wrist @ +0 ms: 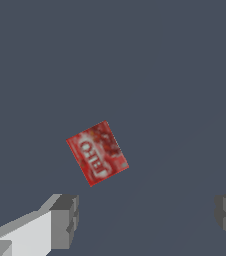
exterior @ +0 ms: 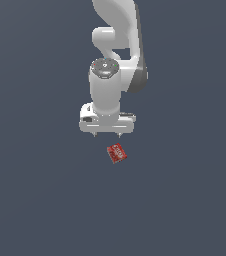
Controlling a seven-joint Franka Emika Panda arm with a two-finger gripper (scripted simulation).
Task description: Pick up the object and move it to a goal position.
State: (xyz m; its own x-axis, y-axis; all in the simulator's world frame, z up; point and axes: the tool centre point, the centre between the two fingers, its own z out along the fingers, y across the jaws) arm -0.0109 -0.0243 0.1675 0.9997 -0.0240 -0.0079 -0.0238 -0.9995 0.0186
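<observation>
We see the small red rectangular box with white lettering [exterior: 117, 153] lying flat on a plain, dark slate-grey bench [exterior: 35, 200], turned at a slant to the picture edges in both views. In the wrist view the box [wrist: 97, 153] shows its red printed face upward, with nothing touching it. The bench surface is uniform and unmarked, filling both views with no walls or edges visible. Above the box in the exterior view hangs the white robot arm's gripper [exterior: 107, 136], its jaws spread wide apart and holding nothing; the box lies just beyond them, toward the exterior view's right. In the wrist view, the grey fingertips [wrist: 65, 220] stand well apart, short of the box.
</observation>
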